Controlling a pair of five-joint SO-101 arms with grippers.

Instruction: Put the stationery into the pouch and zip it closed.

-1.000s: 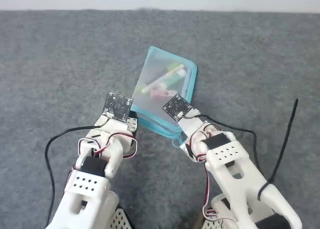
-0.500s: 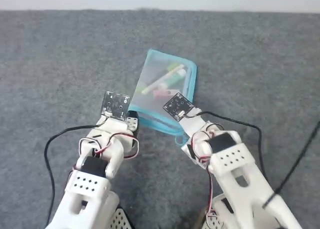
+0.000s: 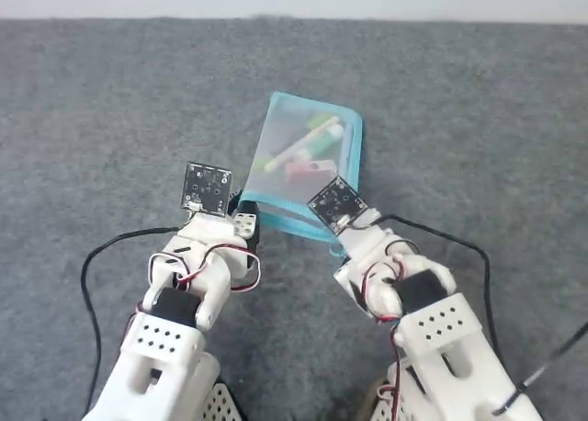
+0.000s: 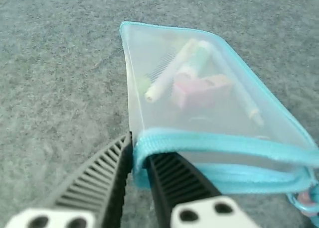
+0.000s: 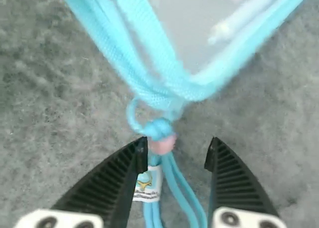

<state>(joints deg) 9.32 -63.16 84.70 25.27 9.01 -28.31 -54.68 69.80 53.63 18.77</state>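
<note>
Fingers [image 4: 107, 175] of the left gripper [image 4: 138, 148] pinch the pouch [image 3: 308, 164] at its near-left corner, probably to anchor it against a tug along the zip. The right gripper [image 5: 178, 144] is part open astride the zip pull [image 5: 160, 136] at the near-right corner, holding nothing. The pouch lies mid-table [image 3: 110, 99] with the stationery [image 3: 301, 150] inside. The wrist views make both grips plain; the high view adds how the pouch slants away between the arms.

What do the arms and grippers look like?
Left arm and right arm: white plastic shells with hole grids, red-white-black wire loops, trailing black cables, black square camera boards at the wrists. Left gripper and right gripper: black ribbed fingers, white bases.
</note>
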